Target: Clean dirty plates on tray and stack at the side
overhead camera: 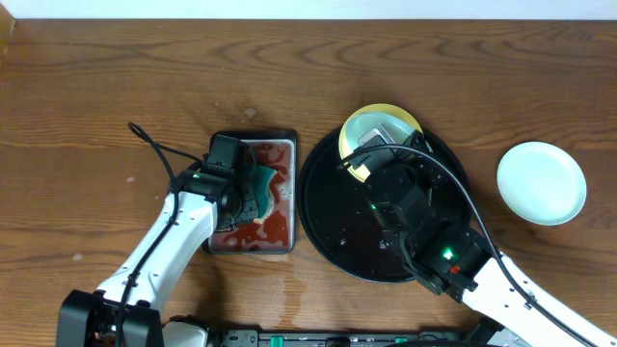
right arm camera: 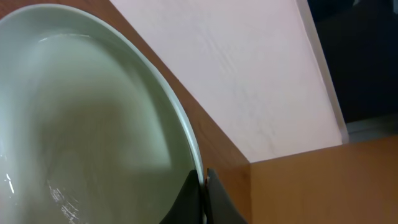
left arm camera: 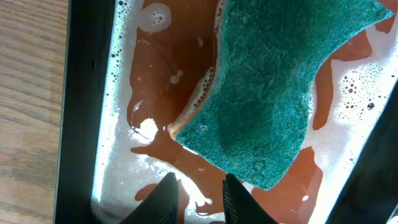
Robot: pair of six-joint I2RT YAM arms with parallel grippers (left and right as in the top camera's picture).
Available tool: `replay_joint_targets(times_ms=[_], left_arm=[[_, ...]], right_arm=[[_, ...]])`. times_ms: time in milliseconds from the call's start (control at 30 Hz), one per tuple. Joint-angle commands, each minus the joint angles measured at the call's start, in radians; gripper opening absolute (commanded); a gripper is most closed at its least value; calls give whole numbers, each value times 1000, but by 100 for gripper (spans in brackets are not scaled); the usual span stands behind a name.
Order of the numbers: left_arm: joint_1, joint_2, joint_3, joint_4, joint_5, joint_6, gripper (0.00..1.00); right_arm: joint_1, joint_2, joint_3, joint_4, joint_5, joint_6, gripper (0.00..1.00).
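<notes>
A round, shallow, pale mint-white plate (overhead camera: 374, 128) (right arm camera: 93, 124) is at the far edge of the large, round, glossy black tray (overhead camera: 333, 217), over a round pale yellow plate (overhead camera: 413, 122) whose rim shows around it. The overhead view does not show whether the two plates touch. The right gripper (overhead camera: 366, 154) (right arm camera: 204, 186) has its fingers pinched together on the near rim of the mint-white plate, one finger on each face. In the right wrist view, the wooden table (overhead camera: 96, 96) and a pale wall (right arm camera: 249, 68) show behind that rim. A second mint-white plate (overhead camera: 541, 182) lies flat on the table to the right, well apart from the black tray.

Just left of the black tray is a small rectangular metal tray (overhead camera: 281, 145) (left arm camera: 81, 124) holding foamy red liquid (left arm camera: 180, 56). A green sponge (overhead camera: 262, 188) (left arm camera: 267, 93) with a wavy outline is in it. The left gripper (overhead camera: 241, 188) (left arm camera: 199, 186) points down into this metal tray with its jaws a little apart and only red liquid showing between the tips. The sponge is just beyond the right-hand fingertip (left arm camera: 231, 186), and contact cannot be judged.
</notes>
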Motion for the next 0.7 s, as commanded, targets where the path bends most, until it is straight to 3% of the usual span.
replay_joint_targets(times_ms=[0,367,667], left_arm=[[6,1,-10,-3,-9,-6,25],[6,1,-10,-3,-9,-6,25],[6,1,-10,-4,-9,-6,25]], right_arm=[[-10,-9,24,26,29,-53,1],[-14,-9,24,111,51,-155,1],[-14,-8,24,111,55,-156,1]])
